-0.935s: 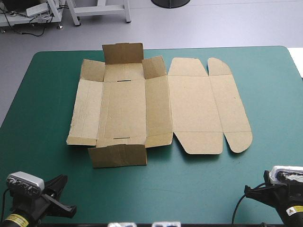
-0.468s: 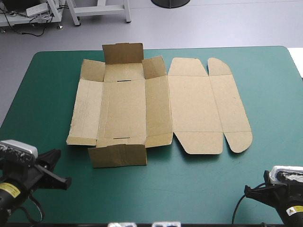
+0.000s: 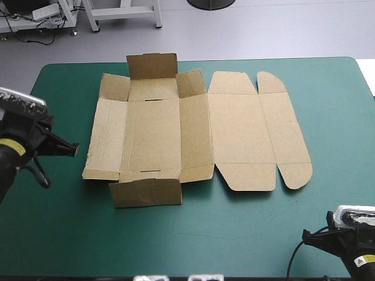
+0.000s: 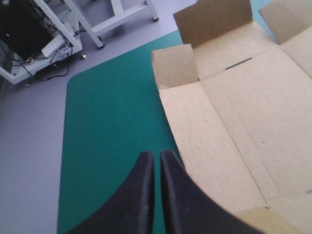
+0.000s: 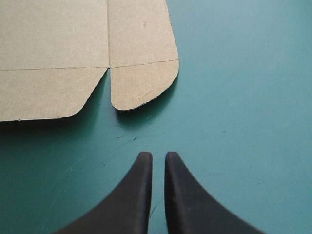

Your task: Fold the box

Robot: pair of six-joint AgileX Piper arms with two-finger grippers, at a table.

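The box (image 3: pixel 193 134) lies opened out in the middle of the table (image 3: pixel 328 105), and almost nothing of the fold is done yet. The far flap (image 3: pixel 152 65) stands up, the near flap (image 3: pixel 146 192) tilts a little off the teal-green cover, the two small corner flaps beside the far flap stand partly up, and everything else is flat, with the lid panel (image 3: pixel 240 129) spread out toward the right.

The left claw (image 3: pixel 71 149) hovers out by the table's left side, just beside the box's left side panel (image 3: pixel 108 137) but apart from it. Its black fingers are pressed almost together, with only a sliver of a gap, and they pinch nothing. In the wrist view the tip sits at the panel's outer edge.

The right claw (image 5: pixel 158 156) waits low at the near right corner, well apart from the box. It too is drawn together and empty, pointing at the rounded tab (image 5: pixel 144 83) on the lid's corner.

This looks like the approach for the first wall, and the left side is the one in play. The next move probably calls for that tip to slip under the outer edge of the side panel and lever it upright along its crease. The sheet is light and may slide across the cover, so the right arm may need to come in and pin it.
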